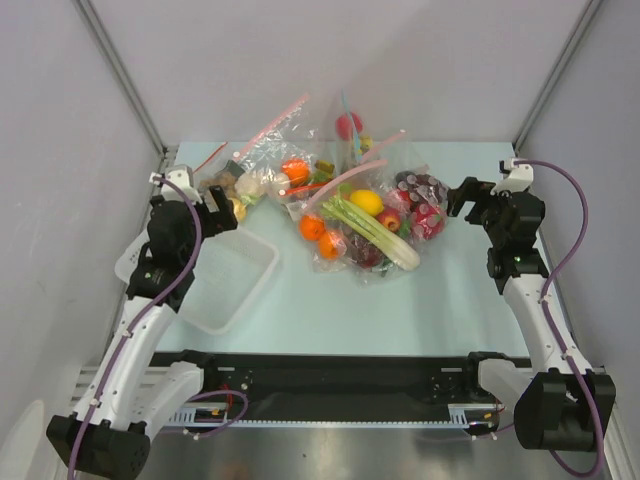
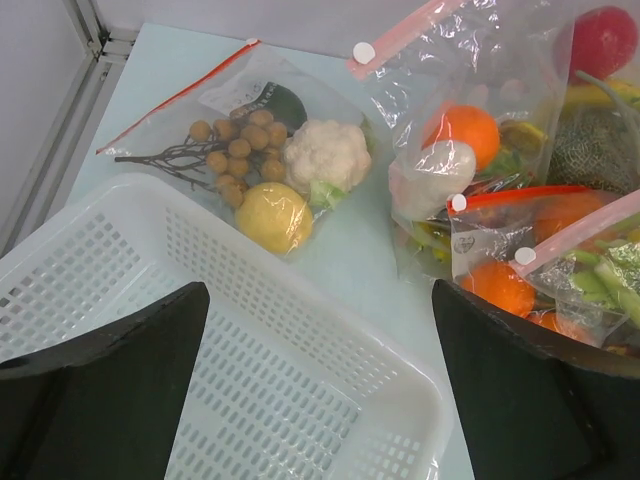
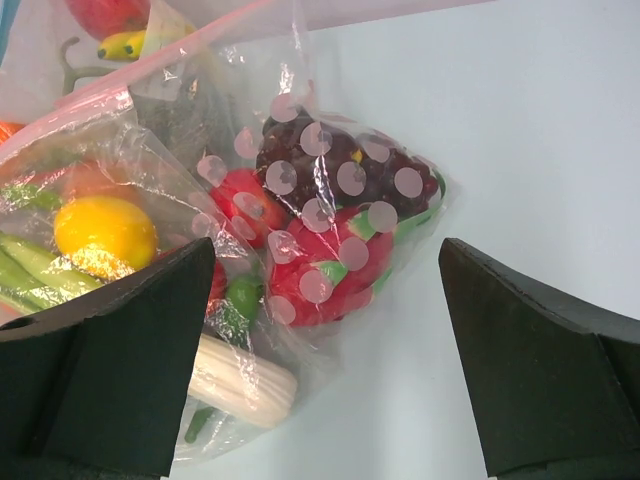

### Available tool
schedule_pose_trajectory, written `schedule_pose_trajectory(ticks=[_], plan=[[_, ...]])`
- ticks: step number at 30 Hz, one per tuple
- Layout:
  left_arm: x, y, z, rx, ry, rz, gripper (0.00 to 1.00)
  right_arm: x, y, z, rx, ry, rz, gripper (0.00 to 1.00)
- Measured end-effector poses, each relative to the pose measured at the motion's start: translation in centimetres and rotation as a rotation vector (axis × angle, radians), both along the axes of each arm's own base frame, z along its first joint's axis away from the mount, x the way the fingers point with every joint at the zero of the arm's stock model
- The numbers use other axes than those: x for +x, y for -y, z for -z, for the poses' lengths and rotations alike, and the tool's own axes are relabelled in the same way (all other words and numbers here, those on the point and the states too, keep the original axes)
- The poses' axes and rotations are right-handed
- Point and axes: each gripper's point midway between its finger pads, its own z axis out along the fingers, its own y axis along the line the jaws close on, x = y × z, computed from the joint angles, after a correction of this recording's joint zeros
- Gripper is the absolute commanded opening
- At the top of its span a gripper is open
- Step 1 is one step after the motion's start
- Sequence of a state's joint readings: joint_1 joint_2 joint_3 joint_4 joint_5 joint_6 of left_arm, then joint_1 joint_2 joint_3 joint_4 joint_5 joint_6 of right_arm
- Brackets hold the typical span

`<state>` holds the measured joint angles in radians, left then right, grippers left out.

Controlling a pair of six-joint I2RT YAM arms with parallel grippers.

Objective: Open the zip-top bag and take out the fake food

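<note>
Clear crinkled plastic with a pale pink zip strip: the zip-top bag (image 1: 350, 205) lies on the pale green table (image 1: 400, 310), at the centre of the overhead view. Its strip runs diagonally along the upper left edge. Whether the zip is sealed cannot be told.

Contents, all inside the bag (the fake food):
- one long white-and-green leek (image 1: 382, 238), lying diagonally
- one yellow lemon (image 1: 366, 202), just above the leek
- two oranges (image 1: 312, 228), at the left end
- one dark red apple (image 1: 366, 256), near the lower edge

Neighbouring items:
- dotted bag (image 3: 385, 215), touching the right side of the zip-top bag, holding purple grapes (image 3: 300, 150) and red pieces
- red-strip bag (image 2: 200, 110), at the far left, holding brown balls (image 2: 235, 150) on a twig, a cauliflower (image 2: 325, 152) and a yellow fruit (image 2: 273, 215)
- further clear bags of toy produce piled behind and between these, one propped upright with a red ball inside
- white perforated basket (image 1: 240, 295), left of the zip-top bag and near it, nothing in it

Grippers:
- left gripper (image 2: 320, 300): fingers spread wide, holding nothing, above the basket's far edge, with the red-strip bag just beyond
- right gripper (image 3: 328, 250): fingers spread wide, holding nothing, above the table at the right of the pile, pointed at the dotted bag and clear of it
</note>
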<state>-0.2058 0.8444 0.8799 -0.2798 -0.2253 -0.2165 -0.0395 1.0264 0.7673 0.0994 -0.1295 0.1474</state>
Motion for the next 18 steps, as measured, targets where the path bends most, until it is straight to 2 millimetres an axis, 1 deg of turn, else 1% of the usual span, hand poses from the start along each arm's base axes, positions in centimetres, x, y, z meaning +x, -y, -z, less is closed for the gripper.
schedule_pose_trajectory(ticks=[4, 7, 10, 12, 15, 17, 18], plan=[[0.3, 0.3, 0.4, 0.002, -0.013, 0.012, 1.0, -0.1, 0.0, 0.2, -0.002, -0.006, 0.0, 1.0], [0.5, 0.8, 0.1, -0.001, 0.001, 0.04, 1.0, -0.1, 0.0, 0.2, -0.002, -0.01, -0.002, 1.0], [1.2, 1.7, -0.2, -0.008, 0.02, 0.085, 1.0, -0.1, -0.2, 0.4, 0.0, -0.016, -0.01, 1.0], [1.8, 2.5, 0.0, -0.014, 0.017, 0.12, 1.0, -0.1, -0.3, 0.5, 0.001, -0.019, -0.017, 1.0], [3.3, 4.6, 1.2, -0.014, -0.012, 0.199, 1.0, -0.1, -0.5, 0.8, 0.004, -0.028, -0.032, 1.0], [4.2, 6.4, 1.8, -0.003, -0.028, 0.26, 1.0, -0.1, -0.8, 1.0, 0.006, -0.034, -0.044, 1.0], [4.6, 7.7, 2.1, 0.003, -0.037, 0.302, 1.0, -0.1, -0.9, 1.0, 0.007, -0.035, -0.051, 1.0]])
